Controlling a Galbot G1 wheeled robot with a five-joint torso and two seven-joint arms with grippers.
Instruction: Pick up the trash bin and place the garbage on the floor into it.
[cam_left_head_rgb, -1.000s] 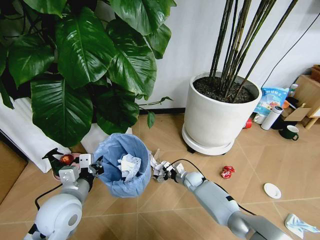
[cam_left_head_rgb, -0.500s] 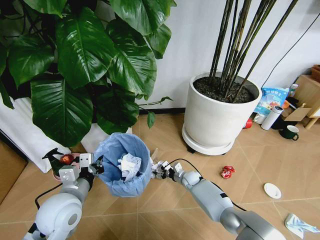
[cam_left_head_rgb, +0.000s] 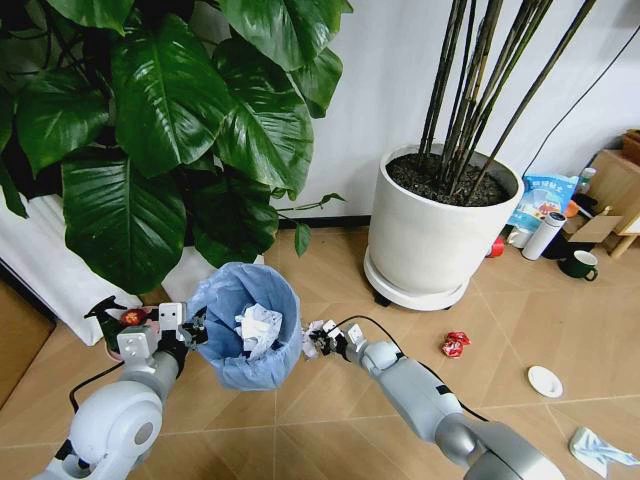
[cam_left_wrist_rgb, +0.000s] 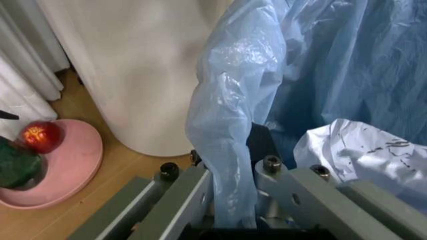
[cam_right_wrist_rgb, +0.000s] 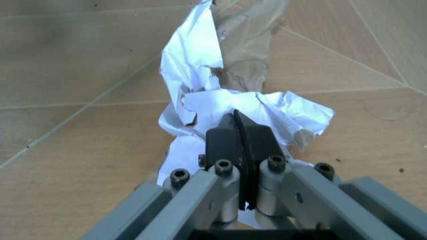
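Since the earlier frames the right gripper has crept leftward toward the bin, closing on the crumpled paper lying beside it; the bin and the left gripper have shifted only slightly. The left gripper's fingers are clamped on the bin's rim and blue bag, holding the bin off the floor in front of the robot. The right gripper's fingers are pressed together on the paper, which still lies on the tiles. One paper wad already lies in the bin.

To do this step well, I judge the paper should be lifted clear over the rim before release, since the loose bag could catch it, and the bin kept level meanwhile.

A red scrap, a white disc and a teal tissue lie well apart on the floor to the right. The tissue is cut off at the head view's edge. The bin's base is hidden under the bag, and how deep the paper sits between the right fingers cannot be made out.
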